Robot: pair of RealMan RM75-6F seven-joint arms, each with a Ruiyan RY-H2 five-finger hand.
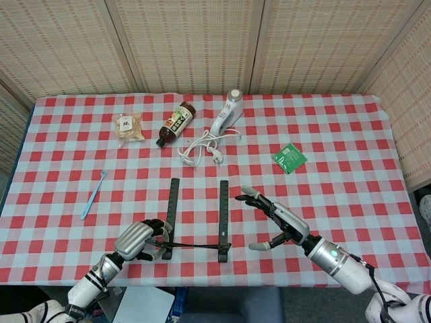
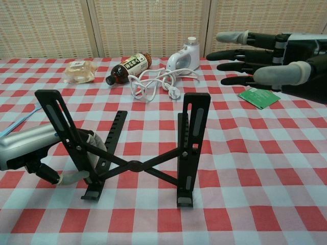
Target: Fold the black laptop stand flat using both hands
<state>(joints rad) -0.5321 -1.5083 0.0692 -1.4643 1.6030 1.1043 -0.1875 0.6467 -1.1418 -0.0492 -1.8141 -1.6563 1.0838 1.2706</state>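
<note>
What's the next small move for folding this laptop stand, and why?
Probably bring the right hand onto the laptop stand's right upright. The left hand already grips the left upright, while the right hovers open and clear of it.

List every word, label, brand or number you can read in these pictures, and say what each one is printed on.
Nothing can be read with certainty.
Bottle: its label carries print, too small and blurred to read.
Snack packet: a small label on top, blurred.
Green sachet: no print can be made out.
White corded appliance: no marking shows.
Black laptop stand: no marking shows.
</note>
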